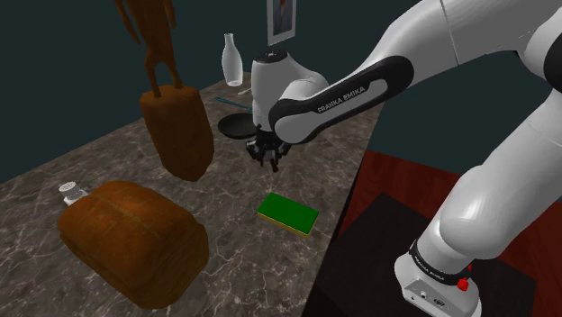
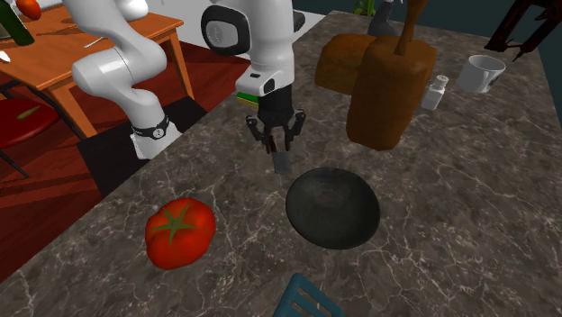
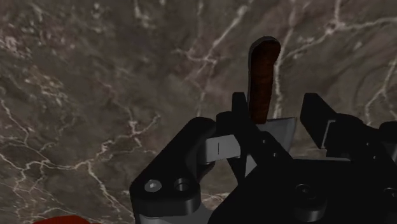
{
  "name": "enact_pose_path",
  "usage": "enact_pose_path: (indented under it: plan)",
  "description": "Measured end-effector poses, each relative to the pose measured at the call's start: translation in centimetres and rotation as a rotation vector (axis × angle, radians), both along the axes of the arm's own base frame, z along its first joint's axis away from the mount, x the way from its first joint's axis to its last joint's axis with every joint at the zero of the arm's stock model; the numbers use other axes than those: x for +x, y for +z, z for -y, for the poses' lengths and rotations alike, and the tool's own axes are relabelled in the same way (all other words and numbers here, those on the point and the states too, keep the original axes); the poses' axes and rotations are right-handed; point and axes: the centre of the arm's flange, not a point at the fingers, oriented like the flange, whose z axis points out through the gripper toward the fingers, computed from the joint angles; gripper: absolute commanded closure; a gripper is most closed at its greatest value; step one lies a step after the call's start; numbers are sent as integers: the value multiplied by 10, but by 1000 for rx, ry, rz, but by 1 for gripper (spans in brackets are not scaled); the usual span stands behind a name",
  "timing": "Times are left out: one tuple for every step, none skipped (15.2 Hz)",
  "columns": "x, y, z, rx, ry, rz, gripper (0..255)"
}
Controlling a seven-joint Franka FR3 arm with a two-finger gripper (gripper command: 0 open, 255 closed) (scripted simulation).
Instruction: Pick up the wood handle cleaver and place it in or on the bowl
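Observation:
The cleaver (image 3: 262, 76) lies on the marble counter; its brown wooden handle points away from the hand and its grey blade (image 2: 283, 163) shows just under the fingers. My black gripper (image 3: 277, 102) is down over the junction of handle and blade, its fingers on either side. One finger is close against the handle, while a gap shows between the other finger and the cleaver. In the second exterior view the gripper (image 2: 279, 144) hangs a short way from the dark bowl (image 2: 331, 207). In the shoulder view the gripper (image 1: 268, 158) is in front of the bowl (image 1: 236, 126).
A red tomato (image 2: 180, 232) sits near the counter's edge and a green sponge (image 1: 288, 212) lies toward the stand. A brown loaf (image 1: 131, 239) and a tall brown block (image 1: 178, 131) stand nearby. A white bottle (image 1: 232, 61), mug (image 2: 484, 72) and shaker (image 2: 437, 90) are farther off.

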Motion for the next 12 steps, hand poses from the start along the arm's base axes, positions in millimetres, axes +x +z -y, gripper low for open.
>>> enact_pose_path:
  plan:
    - [1, 1, 0, 0, 0, 1, 255]
    - [1, 1, 0, 0, -1, 3, 255]
    - [1, 1, 0, 0, -2, 3, 255]
    - [1, 1, 0, 1, -3, 6, 255]
    - [0, 1, 1, 1, -4, 7, 255]
    - [1, 1, 1, 0, -4, 5, 255]
    - [1, 2, 1, 0, -3, 1, 255]
    - [-1, 3, 0, 0, 0, -5, 255]
    - [-1, 5, 0, 0, 1, -9, 255]
    - [-2, 10, -1, 0, 2, -10, 255]
    - [-2, 14, -1, 0, 2, -11, 255]
    - [-2, 19, -1, 0, 2, -11, 255]
